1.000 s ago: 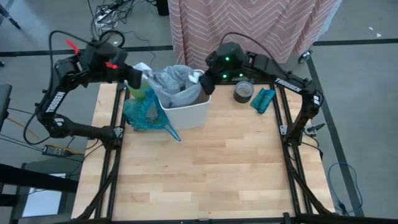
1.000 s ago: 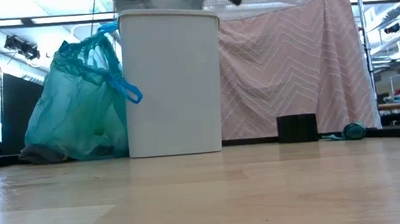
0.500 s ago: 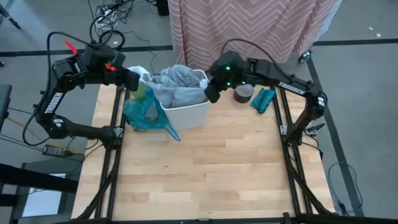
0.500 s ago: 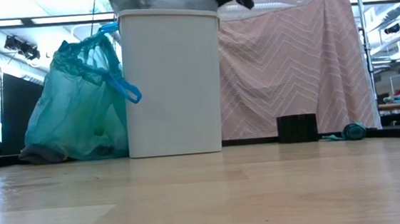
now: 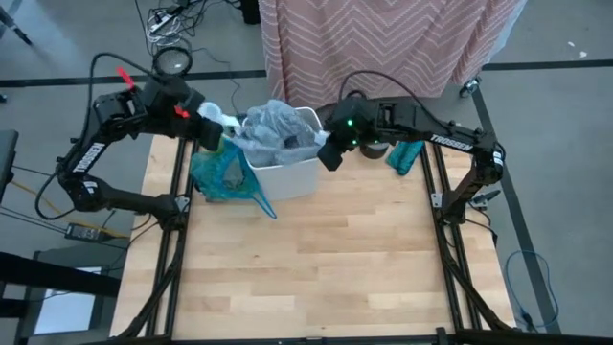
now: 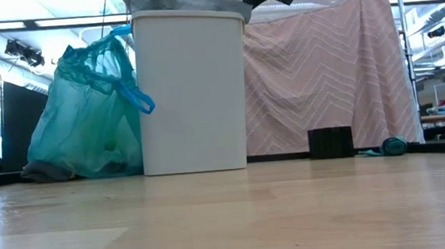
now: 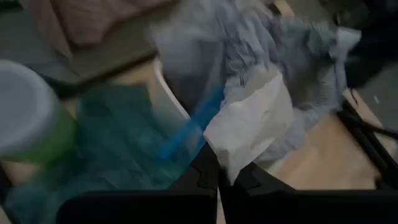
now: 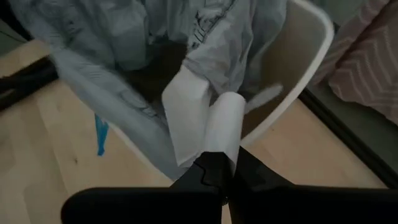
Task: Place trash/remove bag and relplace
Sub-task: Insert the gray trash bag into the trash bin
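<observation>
Both grippers grasp the pale grey plastic replacement bag [image 5: 278, 129] stretched over the small white plastic bin [image 5: 292, 175] near the desk's far edge: the left gripper [image 5: 213, 121] has its fingers clenched on the bag's white hem beyond the bin's left side, the right gripper [image 5: 328, 153] on the hem at its right rim. The bag's mouth runs long between them, with each arm nearest its own side. The removed teal-green translucent liner [image 5: 222, 172], tied and full, leans on the bin's left wall.

Trash unseen; teal bag [image 6: 87, 119] translucent; left wrist blurred.
</observation>
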`<state>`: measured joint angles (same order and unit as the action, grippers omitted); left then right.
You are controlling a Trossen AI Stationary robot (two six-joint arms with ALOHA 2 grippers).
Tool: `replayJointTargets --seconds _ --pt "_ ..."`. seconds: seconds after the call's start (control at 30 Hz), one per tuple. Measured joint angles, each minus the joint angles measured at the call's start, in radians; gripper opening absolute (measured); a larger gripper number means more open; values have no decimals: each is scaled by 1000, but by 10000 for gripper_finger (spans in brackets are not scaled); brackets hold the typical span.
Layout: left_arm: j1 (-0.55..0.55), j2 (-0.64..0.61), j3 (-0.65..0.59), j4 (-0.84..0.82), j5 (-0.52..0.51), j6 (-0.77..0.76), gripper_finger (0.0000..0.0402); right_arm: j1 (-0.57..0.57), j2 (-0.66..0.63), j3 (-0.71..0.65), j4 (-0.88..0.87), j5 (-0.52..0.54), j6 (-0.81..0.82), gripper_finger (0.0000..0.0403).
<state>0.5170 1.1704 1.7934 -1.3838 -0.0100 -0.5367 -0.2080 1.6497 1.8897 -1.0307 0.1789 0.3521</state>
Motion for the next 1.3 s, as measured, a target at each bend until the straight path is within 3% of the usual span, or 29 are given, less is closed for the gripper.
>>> replayJointTargets --seconds 0.23,0.53,0.7,0.93,1.3 --pt "-66 1 -71 -2 18 -21 7 33 -3 -17 -14 35 20 0" --pt "-139 -10 -72 -32 29 -76 7 83 -2 -17 -64 67 32 0" --pt "-166 -13 -72 -77 -30 -73 7 88 -2 -17 -128 114 46 0" --pt "-192 -12 -76 -100 -58 -72 7 84 0 -17 -145 116 48 0" --pt "-269 -12 -183 -115 -51 -85 7 90 2 -118 -114 106 37 0"
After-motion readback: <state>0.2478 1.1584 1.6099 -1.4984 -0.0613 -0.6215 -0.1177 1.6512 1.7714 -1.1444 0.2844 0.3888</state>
